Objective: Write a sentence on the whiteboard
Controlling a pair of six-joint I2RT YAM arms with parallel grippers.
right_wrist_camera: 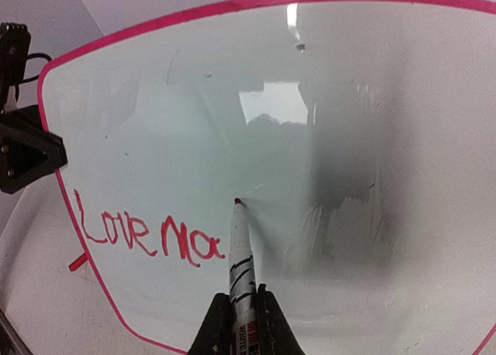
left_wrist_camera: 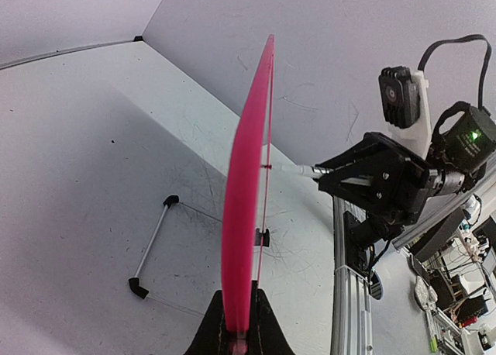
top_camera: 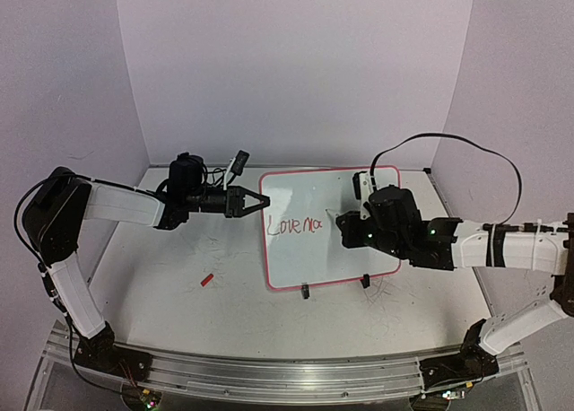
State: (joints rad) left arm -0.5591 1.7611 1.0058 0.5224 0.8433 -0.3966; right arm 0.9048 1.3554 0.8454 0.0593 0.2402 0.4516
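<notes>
Showing red sentence [right_wrist_camera: 147, 239], whiteboard [top_camera: 345, 258] sits clamped in left pincer [top_camera: 260, 201], marker [right_wrist_camera: 241, 262] in right pincer [right_wrist_camera: 239, 324]

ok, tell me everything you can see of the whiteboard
The whiteboard is a small glossy white panel with a pink-red rim and rounded corners. It stands propped on the table on black feet, with a thin wire leg behind. Red writing at its left reads roughly "Love ma"; the rest is unwritten. The left gripper clamps its left edge; the marker in the right gripper has its tip at the face.
</notes>
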